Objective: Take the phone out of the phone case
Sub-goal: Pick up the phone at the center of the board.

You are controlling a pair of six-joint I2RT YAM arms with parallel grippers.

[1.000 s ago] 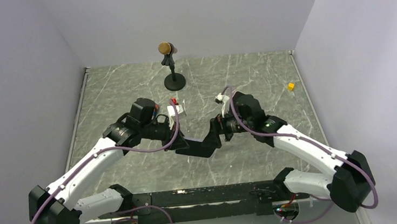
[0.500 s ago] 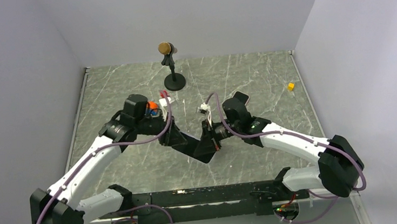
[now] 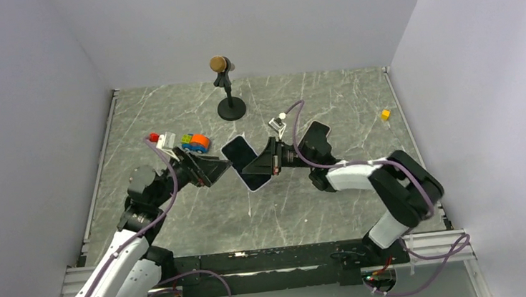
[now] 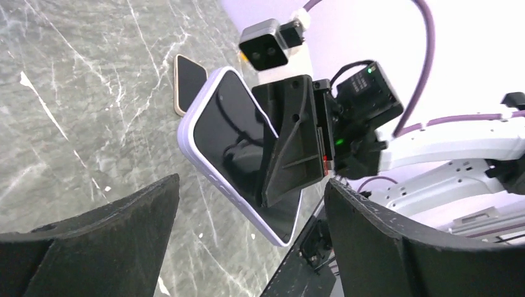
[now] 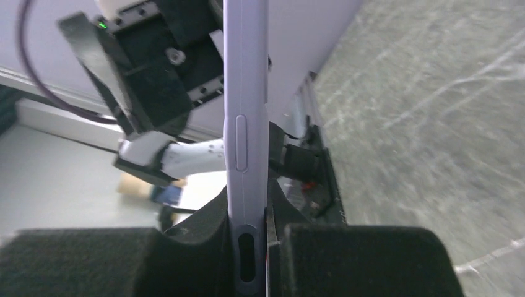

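So the right hand is clamped on the phone case, gripping across one long side, with the phone sitting in it. It's held up off the worktop, roughly mid-table. From the top camera its long axis runs about 11 o'clock to 5 o'clock, tilted so the dark screen faces up and toward the left hand. The left hand is spread wide with nothing in it, parked just beside the phone at its 9 o'clock. From the right wrist you only get the lavender case edge-on (side button, a slot cutout), its top is cut off by the frame, and there's no screen at all. One black finger covers a chunk of the screen in the left wrist view, and the finger behind the case is hidden. Can't tell if any corner of the phone has lifted out. A second phone lies flat beyond it, partly blocked. There's a toy car at 10 o'clock, a microphone stand at 12, and a yellow block off between 2 and 3.
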